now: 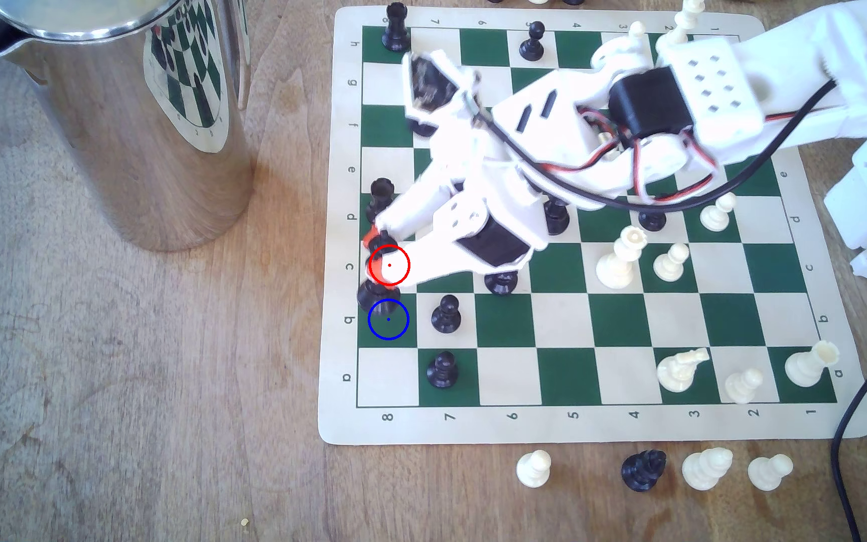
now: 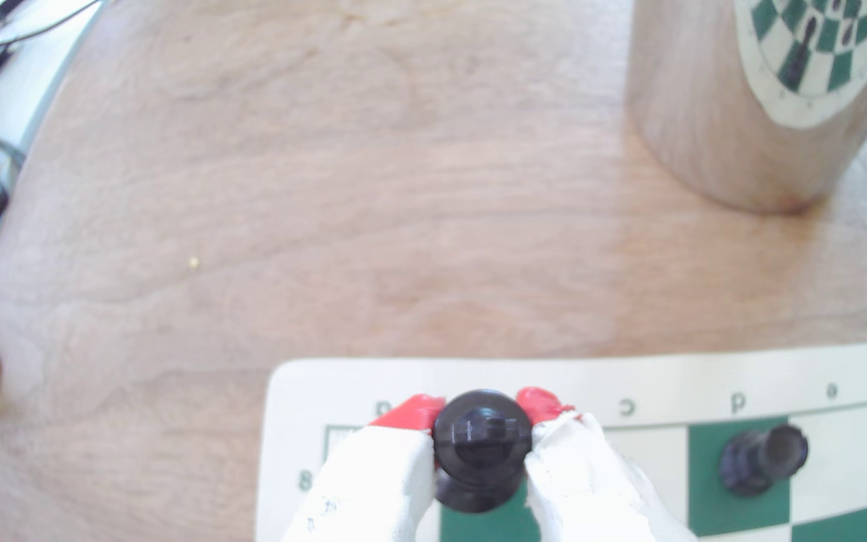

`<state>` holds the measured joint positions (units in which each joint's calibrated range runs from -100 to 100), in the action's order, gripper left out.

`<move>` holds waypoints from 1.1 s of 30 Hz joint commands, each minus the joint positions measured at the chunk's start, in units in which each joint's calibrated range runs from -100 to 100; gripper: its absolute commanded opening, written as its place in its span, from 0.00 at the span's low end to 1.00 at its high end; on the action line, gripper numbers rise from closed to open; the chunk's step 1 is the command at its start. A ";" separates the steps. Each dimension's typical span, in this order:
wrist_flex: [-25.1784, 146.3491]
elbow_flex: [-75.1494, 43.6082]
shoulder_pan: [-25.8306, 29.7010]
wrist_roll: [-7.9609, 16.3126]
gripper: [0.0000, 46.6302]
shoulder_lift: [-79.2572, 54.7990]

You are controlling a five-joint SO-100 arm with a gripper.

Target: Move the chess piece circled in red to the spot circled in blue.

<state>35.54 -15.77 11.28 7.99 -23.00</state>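
— Where was your pincer?

— Clamped on the tall black chess piece, red tips either side of its head.

— And the piece?

— At the board's edge in the exterior view — its base hung in the air by the blue-circled square, near the steel jug.

The blue-circled square sits at the board's outer edge. Beyond that edge, bare table gives open room. A black pawn stands on the next square inward, another diagonally beyond it. A black rook stands two squares off along the edge (the pincer holds the tall black piece between). A steel pitcher rises well apart.
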 commanded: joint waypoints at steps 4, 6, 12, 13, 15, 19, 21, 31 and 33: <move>0.09 -6.53 -0.68 -0.24 0.00 -0.77; -0.08 -6.53 -0.84 -0.24 0.00 -1.53; -0.16 -6.71 -1.47 -0.24 0.00 -2.04; -0.16 -6.80 -1.47 -0.24 0.00 -2.30; -0.40 -7.08 -1.47 -0.24 0.00 -2.89; -0.98 -7.62 -1.15 -0.24 0.00 -3.83; -1.39 -7.71 -1.00 -0.24 0.00 -4.33; -1.30 -9.71 -0.84 -0.20 0.00 -5.61; -1.22 -9.61 -0.76 -0.05 0.00 -5.61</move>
<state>35.54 -19.84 9.96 7.99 -31.13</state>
